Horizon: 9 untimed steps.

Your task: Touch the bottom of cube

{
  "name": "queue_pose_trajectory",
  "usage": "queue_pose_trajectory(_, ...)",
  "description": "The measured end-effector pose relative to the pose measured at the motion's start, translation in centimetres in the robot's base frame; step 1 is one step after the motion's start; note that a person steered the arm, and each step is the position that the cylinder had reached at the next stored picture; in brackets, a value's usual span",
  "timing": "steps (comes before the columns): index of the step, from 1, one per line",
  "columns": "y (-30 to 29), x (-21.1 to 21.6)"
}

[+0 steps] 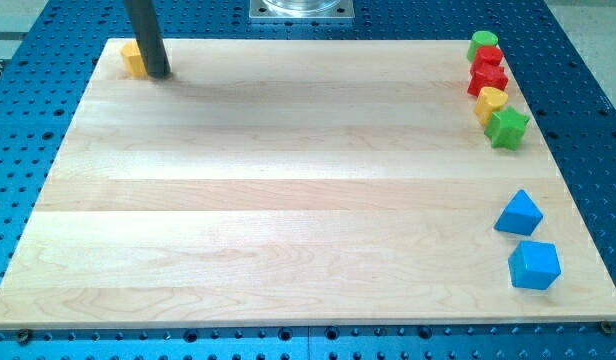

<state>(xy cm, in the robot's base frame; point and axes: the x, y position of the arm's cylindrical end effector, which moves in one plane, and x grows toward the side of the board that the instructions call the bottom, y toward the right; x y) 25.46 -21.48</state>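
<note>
Pale wood forms the board (288, 200), a rectangular panel resting on a blue perforated table (18, 180).

Nearest the view's bottom, at the right side of the board, sits the blue cube (534, 265), the task's thing. It rests flat, close to the board's right edge and near its bottom right corner. Just above it, apart by a narrow gap, lies a blue triangular block (518, 213).

Further up the right edge, 5 blocks stand in a tight column, each touching or nearly touching the next. From the lowest upward: a green star (508, 127), a yellow rounded block (491, 100), a red star (487, 77), a red block (488, 55) whose shape cannot be made out, and a green rounded block (481, 43) at the board's top right corner.

At the view's top left corner of the board lies a yellow block (134, 58), partly hidden, so its shape is unclear. The dark rod descends directly beside it, and my tip (158, 75) rests on the board touching or just beside that block's right side. The rod carries no jaws and grasps nothing. My tip is well apart from the blue cube, on the opposite corner of the board.

At the view's top centre, a grey metal base plate (302, 10) is partly visible.
</note>
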Motion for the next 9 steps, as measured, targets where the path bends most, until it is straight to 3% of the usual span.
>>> queue_pose_trajectory(1,-0.1,-1.8)
queue_pose_trajectory(2,0.3,-0.7)
queue_pose_trajectory(5,21.8,22.1)
queue_pose_trajectory(6,24.1,27.2)
queue_pose_trajectory(7,26.9,35.9)
queue_pose_trajectory(9,28.3,36.4)
